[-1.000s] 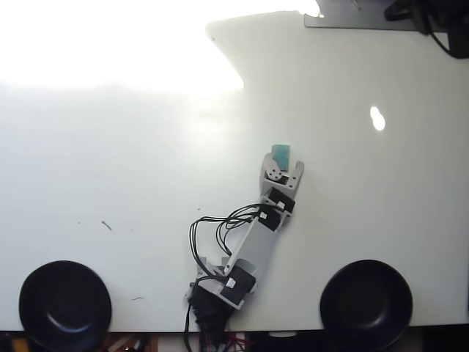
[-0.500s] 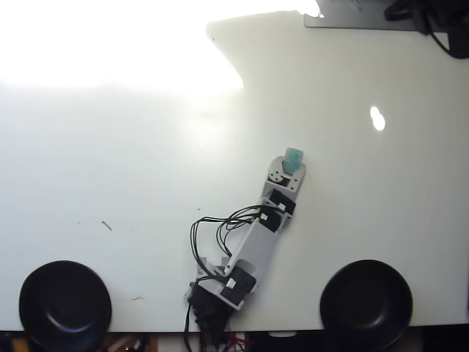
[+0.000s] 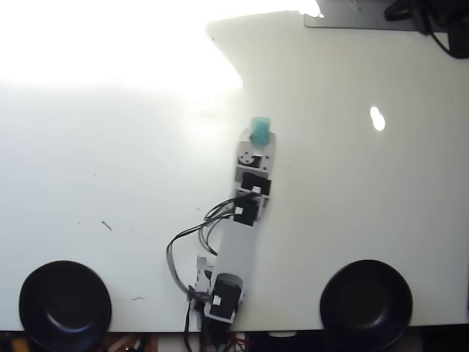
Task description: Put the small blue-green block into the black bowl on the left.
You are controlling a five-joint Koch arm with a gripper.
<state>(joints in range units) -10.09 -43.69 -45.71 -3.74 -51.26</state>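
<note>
The small blue-green block (image 3: 259, 127) shows as a teal patch at the tip of my gripper (image 3: 259, 138), near the middle of the white table in the overhead view. The jaws are shut on it, with the arm stretched almost straight up the picture from its base at the bottom edge. The black bowl (image 3: 64, 304) on the left sits at the bottom left corner, far from the gripper and with nothing visible in it.
A second black bowl (image 3: 366, 304) that looks the same sits at the bottom right. Strong glare whitens the table's upper left. Dark gear and a grey plate (image 3: 352, 18) lie along the top right edge. Cables (image 3: 192, 238) loop left of the arm.
The gripper stood open around the block, then shut on it. Since then it has swung left and up the picture with the block in it, the arm now straighter.
</note>
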